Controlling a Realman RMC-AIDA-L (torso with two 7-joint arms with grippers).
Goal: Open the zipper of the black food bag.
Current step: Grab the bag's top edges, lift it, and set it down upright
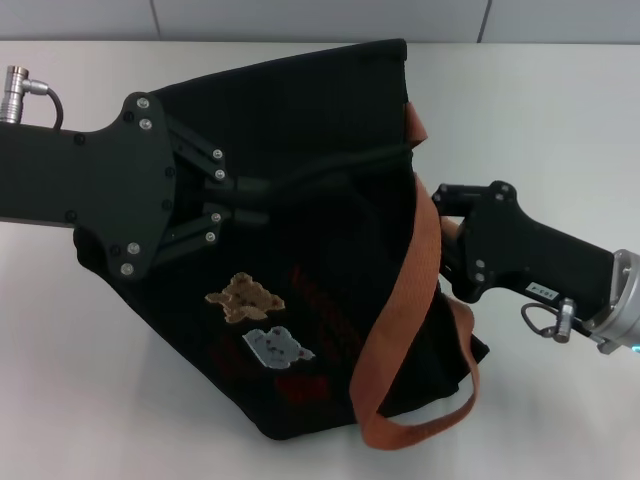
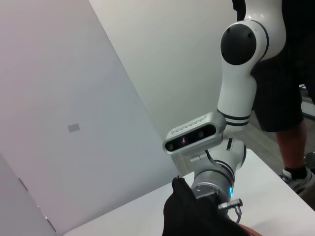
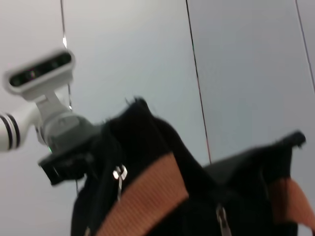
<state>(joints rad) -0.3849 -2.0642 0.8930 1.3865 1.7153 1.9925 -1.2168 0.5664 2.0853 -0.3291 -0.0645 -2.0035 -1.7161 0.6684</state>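
My left claw (image 1: pixel 262 197) pinches the black bag's (image 1: pixel 300 130) top; my right claw (image 1: pixel 440 235) is hidden behind its right side, grip unclear.

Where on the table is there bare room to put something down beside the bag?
Bare table lies in front of the left hand, beside the bag, and behind the right hand toward the far right corner. It is crowded where both hands meet the bag and the orange strap loops off its near end.
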